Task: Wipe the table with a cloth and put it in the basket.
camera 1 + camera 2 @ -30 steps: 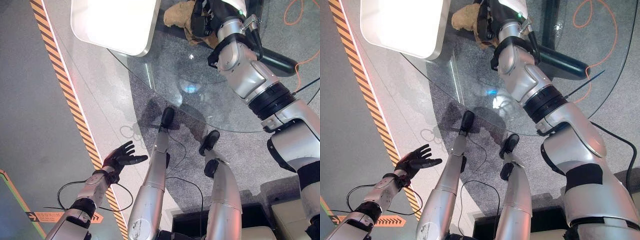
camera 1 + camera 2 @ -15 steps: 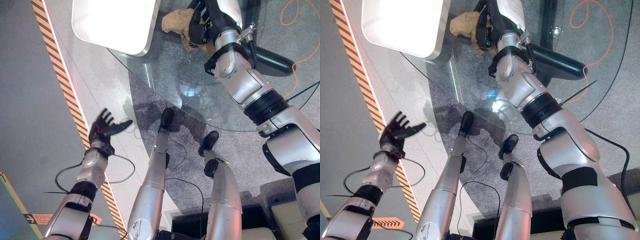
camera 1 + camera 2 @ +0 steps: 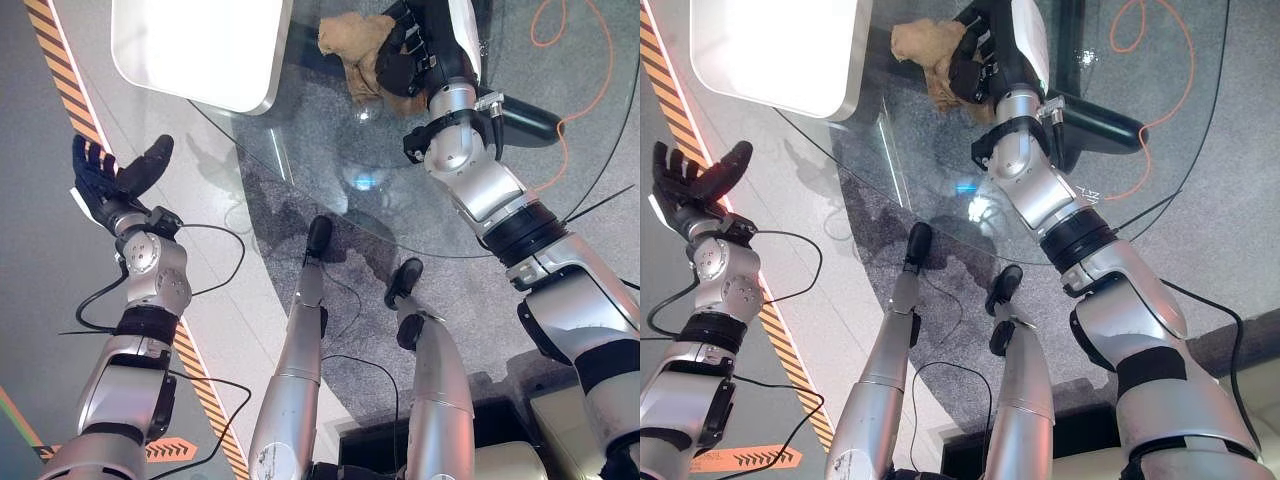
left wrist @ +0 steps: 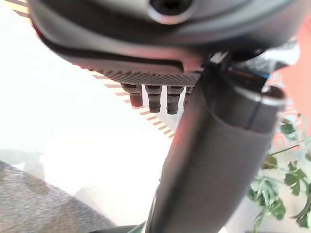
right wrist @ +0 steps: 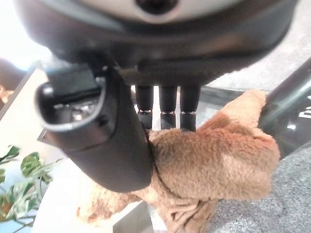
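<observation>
Cloth (image 3: 352, 45) (tan, crumpled) lying on the glass table (image 3: 330, 150) beside the white basket (image 3: 200, 50), pinched by the right hand (image 3: 405, 62); left hand (image 3: 105, 178) raised off the table, fingers spread.

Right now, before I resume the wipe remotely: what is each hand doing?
Left hand: open, fingers spread, raised off to the side, holding nothing.
Right hand: on the brown cloth on the glass table; fingers closed, holding it.
</observation>
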Robot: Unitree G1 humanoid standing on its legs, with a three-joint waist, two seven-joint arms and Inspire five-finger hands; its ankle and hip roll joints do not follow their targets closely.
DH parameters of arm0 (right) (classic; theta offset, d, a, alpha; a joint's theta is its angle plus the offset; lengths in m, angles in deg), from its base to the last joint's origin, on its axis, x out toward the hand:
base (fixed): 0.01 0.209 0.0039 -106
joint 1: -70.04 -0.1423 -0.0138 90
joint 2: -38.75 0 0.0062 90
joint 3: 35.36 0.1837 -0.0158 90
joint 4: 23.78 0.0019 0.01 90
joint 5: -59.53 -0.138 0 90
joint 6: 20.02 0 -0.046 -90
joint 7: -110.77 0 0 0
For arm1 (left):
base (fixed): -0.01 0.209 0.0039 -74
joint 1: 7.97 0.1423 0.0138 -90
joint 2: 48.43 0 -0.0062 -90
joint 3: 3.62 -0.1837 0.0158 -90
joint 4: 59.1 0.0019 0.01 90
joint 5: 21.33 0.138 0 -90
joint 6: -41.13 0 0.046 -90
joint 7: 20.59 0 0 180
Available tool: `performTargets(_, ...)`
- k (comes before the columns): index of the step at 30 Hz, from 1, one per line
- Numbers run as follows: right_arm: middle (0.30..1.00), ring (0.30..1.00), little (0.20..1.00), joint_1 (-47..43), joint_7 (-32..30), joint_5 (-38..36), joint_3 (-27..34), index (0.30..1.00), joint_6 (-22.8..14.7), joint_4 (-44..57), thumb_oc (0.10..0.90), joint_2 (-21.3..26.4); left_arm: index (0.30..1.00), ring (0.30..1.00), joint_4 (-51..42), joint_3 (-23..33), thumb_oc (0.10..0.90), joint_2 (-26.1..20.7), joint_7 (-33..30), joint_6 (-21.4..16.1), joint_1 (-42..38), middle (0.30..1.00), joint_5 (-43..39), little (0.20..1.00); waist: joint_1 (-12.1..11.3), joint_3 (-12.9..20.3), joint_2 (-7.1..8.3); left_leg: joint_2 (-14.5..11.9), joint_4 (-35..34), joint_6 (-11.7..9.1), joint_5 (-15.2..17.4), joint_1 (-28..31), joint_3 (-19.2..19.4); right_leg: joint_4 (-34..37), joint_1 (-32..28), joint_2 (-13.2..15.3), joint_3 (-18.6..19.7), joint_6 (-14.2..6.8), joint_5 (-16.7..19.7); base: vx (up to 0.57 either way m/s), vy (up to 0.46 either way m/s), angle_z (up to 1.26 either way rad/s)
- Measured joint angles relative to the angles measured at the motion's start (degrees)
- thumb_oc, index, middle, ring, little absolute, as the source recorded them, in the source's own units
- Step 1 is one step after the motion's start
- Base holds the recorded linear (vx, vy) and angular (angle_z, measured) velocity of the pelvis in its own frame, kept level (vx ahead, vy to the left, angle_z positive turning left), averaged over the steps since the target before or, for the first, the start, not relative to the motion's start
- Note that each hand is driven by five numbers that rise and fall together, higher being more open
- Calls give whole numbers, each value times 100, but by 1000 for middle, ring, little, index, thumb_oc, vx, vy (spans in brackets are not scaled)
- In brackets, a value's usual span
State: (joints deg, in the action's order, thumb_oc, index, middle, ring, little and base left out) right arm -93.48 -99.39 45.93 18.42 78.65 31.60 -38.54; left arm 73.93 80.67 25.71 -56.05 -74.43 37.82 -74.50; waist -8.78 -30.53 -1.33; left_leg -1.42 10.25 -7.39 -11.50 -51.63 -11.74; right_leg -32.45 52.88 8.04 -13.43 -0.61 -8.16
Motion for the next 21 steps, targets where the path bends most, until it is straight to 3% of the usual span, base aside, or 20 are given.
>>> performTargets(10, 300, 300, 200, 513, -69, 28, 468, 300, -68, 467, 100, -1, 900, 900, -752, 178, 800, -78, -856, -282, 135, 900, 915, 900, 7, -38, 185, 10, 18, 22, 14, 0, 21, 62, -35, 0, 26, -24, 33, 0, 0, 0)
performTargets(21, 300, 300, 200, 955, -105, 290, 696, 300, -112, 679, 100, 1, 900, 900, -1586, 239, 800, -70, -847, -462, 449, 900, 1822, 900, 7, -38, 188, 17, 76, 35, 26, 25, 22, 50, -87, -2, 31, -23, 51, 0, 0, 0)
